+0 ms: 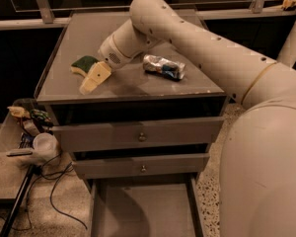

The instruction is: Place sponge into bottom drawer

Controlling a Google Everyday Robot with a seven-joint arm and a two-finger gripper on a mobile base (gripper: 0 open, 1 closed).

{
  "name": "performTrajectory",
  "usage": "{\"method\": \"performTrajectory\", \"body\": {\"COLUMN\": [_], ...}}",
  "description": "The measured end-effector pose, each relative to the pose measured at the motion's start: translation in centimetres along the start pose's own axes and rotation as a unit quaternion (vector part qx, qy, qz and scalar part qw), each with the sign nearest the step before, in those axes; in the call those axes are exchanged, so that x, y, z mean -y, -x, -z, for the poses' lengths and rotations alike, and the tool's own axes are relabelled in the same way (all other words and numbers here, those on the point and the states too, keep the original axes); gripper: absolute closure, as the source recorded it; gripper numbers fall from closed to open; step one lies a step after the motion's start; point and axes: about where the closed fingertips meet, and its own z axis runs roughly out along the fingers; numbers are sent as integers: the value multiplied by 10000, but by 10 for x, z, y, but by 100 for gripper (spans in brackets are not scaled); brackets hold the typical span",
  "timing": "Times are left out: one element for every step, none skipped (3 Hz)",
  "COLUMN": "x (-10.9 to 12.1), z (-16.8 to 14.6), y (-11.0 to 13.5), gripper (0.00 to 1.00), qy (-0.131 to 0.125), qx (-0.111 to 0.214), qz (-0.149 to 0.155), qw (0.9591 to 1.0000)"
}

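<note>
The sponge (83, 63), dark green on top with a pale yellow edge, lies on the left part of the grey cabinet top (133, 85). My gripper (94, 78) hangs low over the cabinet top, just right of and in front of the sponge, touching or nearly touching its edge. The bottom drawer (144, 212) is pulled out below, and its flat grey floor is bare. The two upper drawers, with small round knobs, are only slightly out.
A crushed silver can (164, 66) lies on the cabinet top to the right of the gripper. My arm reaches in from the right over the top. A bin with clutter and a white cup (43, 145) sits on the floor at left, with cables (59, 186) beside it.
</note>
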Motion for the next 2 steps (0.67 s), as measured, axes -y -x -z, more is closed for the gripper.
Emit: {"method": "performTrajectory", "body": {"x": [1, 1], "z": [-18, -20], "y": [-7, -8], "gripper": [0, 0], "qy": [118, 126], "qx": [-48, -51], "qz": [-143, -151], "qw": [9998, 9998]}}
